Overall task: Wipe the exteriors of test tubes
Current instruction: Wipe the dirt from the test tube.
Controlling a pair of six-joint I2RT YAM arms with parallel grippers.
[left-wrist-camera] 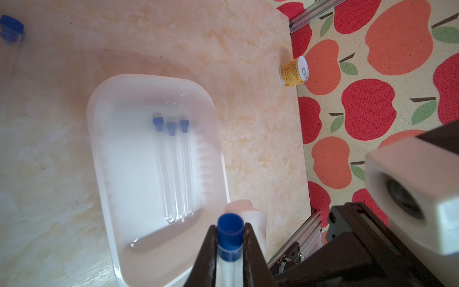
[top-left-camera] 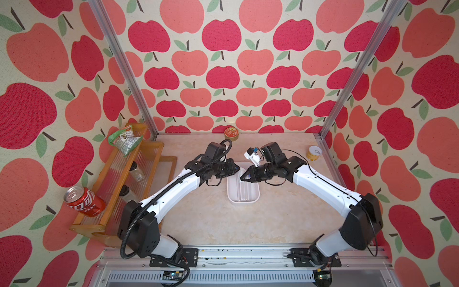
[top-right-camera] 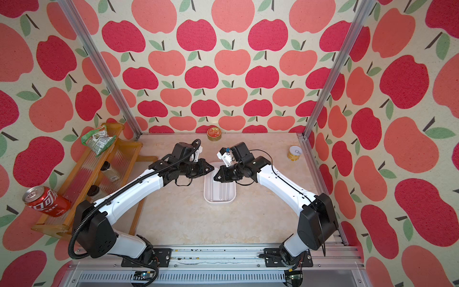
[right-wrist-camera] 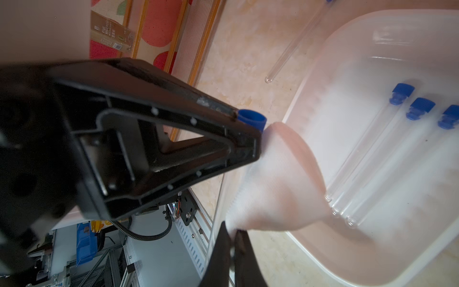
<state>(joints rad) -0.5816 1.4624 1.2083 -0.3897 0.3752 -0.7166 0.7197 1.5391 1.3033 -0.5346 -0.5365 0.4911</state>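
**Capped tube clamped, cloth pinched over the tray**

Nearest the lens, the left gripper (left-wrist-camera: pixel 229 226) is seen almost closed. Its black, wedge-shaped jaws are clamped on a clear test tube (left-wrist-camera: pixel 228 263) just below the tube's round blue cap. Right beside that cap, a soft white cloth (right-wrist-camera: pixel 280 179) is drawn into a cone whose tip meets the cap. The cloth's lower edge is pinched in the fully closed right gripper (right-wrist-camera: pixel 231 229). Tube and cloth are held over the edge of a white, round-cornered plastic tray (left-wrist-camera: pixel 129 174), which is set on the pale, marbled worktop (left-wrist-camera: pixel 173 37). Three more capped tubes (left-wrist-camera: pixel 175 169) are laid side by side on the tray's smooth floor, with their rounded ends roughly in line. A further tube (right-wrist-camera: pixel 293 47) is laid on the worktop just beside the tray. A small yellow can (left-wrist-camera: pixel 294 72) is stood near the worktop's edge, well apart from the tray.
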